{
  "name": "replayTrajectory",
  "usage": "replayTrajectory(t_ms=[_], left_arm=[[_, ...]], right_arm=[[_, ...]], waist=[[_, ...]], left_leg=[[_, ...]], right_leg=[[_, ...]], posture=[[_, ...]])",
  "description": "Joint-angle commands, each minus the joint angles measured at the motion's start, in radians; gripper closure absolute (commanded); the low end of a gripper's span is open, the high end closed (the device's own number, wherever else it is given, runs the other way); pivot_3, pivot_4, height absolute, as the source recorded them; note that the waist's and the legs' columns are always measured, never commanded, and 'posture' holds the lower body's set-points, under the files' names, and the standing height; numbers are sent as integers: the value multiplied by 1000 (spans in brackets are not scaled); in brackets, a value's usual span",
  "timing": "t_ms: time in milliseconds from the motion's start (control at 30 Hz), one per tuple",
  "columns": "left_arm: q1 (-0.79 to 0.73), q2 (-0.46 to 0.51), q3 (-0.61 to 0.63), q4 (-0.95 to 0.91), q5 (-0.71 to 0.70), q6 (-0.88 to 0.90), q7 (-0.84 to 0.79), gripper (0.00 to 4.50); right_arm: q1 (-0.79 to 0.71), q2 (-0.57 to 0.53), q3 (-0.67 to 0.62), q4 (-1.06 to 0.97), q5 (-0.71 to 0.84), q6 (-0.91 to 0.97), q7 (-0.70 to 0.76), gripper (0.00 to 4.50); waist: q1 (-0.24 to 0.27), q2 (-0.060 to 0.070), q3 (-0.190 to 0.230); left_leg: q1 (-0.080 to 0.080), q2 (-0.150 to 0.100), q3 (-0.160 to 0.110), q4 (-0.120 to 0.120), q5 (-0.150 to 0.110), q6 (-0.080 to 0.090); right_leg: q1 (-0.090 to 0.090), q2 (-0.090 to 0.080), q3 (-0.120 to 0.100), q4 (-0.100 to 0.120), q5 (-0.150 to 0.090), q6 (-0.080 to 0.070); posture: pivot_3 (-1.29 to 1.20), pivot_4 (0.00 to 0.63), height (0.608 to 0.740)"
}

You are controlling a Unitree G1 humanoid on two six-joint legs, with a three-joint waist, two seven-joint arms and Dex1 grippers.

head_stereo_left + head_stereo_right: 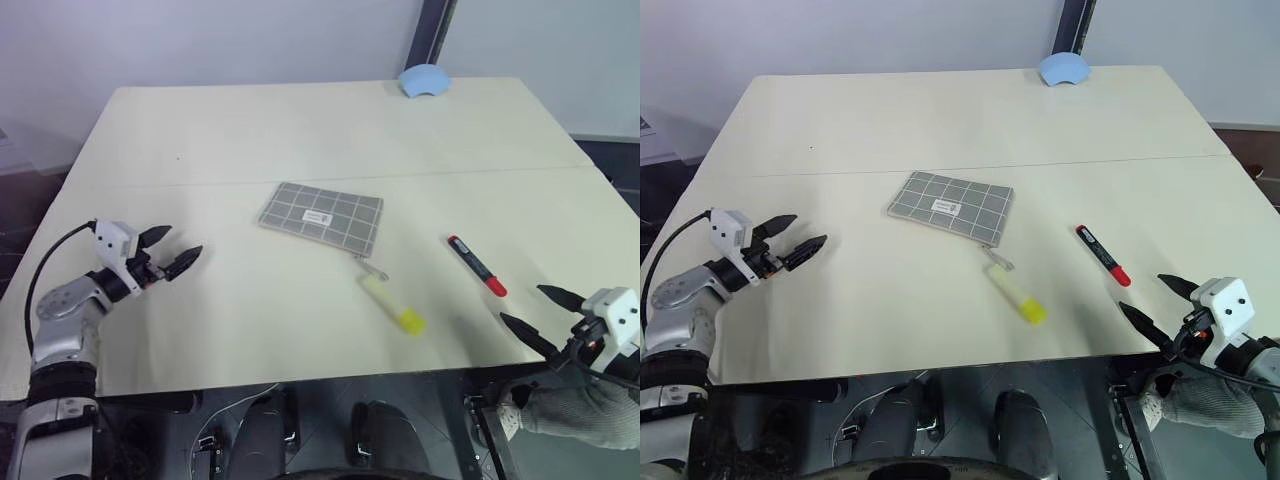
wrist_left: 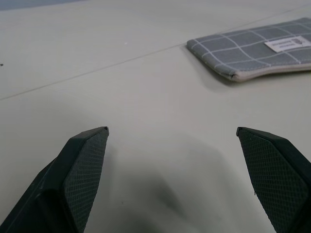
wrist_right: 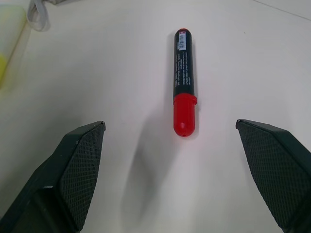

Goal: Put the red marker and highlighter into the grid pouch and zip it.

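The marker (image 3: 184, 86) is lying on the table (image 1: 250, 130) just ahead of the right gripper (image 1: 540, 316), jaws apart; the highlighter (image 1: 393, 304) is resting beside the pouch (image 1: 322, 218); the left gripper (image 1: 170, 252) is hovering well apart, jaws spread.

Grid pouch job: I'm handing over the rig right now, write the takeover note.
Left hand: open, empty, over the table, left of the grid pouch.
Right hand: open, empty, at the near right edge, pointing at the red marker.
Highlighter lies just in front of the pouch, by its zipper pull.
Done: nothing; both pens are outside.
Left: open pouch if zipped, load both pens, zip.
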Motion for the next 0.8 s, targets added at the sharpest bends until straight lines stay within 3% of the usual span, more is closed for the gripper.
replayTrajectory(t_ms=[33, 800], left_arm=[[-22, 3, 0, 2, 24, -50, 21, 51], [-131, -11, -32, 152, 69, -216, -12, 51]], right_arm=[[-4, -2, -14, 5, 3, -23, -1, 0], [-88, 15, 47, -34, 10, 5, -56, 0]], waist=[[0, 0, 0], [0, 0, 0]], left_leg=[[0, 0, 0, 0, 0, 0], [0, 0, 0, 1, 0, 0]], right_leg=[[0, 0, 0, 0, 0, 0], [0, 1, 0, 0, 0, 0]], posture=[[0, 150, 740], [0, 150, 740]])
